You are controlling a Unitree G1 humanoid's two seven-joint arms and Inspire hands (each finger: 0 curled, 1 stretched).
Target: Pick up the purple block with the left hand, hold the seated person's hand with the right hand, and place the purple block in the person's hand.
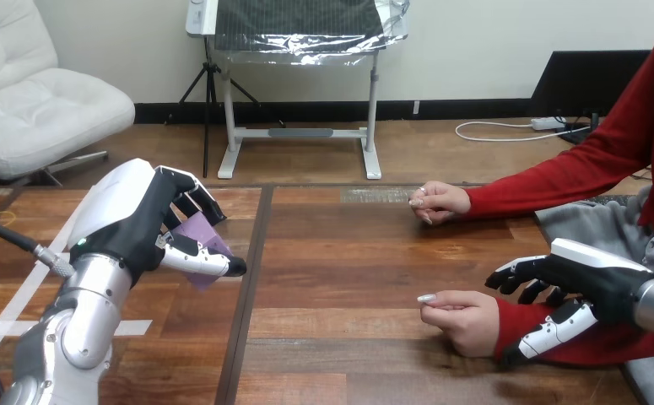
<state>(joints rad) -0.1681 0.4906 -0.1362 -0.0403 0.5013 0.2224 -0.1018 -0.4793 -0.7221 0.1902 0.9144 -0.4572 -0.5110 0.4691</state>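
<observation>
My left fingers (190,198) are curled round the purple block (198,232), with the thumb (209,261) pressed across its near face. The block sits pinched in my left hand (129,224) at the middle left of the frame, lifted clear of the worktop (340,270). I judge the pick-up as done.

At the lower right, my right fingers (517,274) bend over the far side of the person's red-sleeved wrist (516,319). The thumb there lies across the near side, so my right hand (589,274) is at the wrist rather than the palm. How firm any grip there is, I cannot tell, so I leave open whether the holding step is in place.

The person's hand (462,316) rests on the worktop at the lower centre, just left of my right fingers. It is loosely closed, knuckles up, and shows no open palm. Their other hand (437,202) lies at the upper centre right, well apart from both of mine.

What is left, as I judge it, is the carry across and the release, besides any closing my right hand may still need. The block is well apart from the receiving hand, which would need to open first.
</observation>
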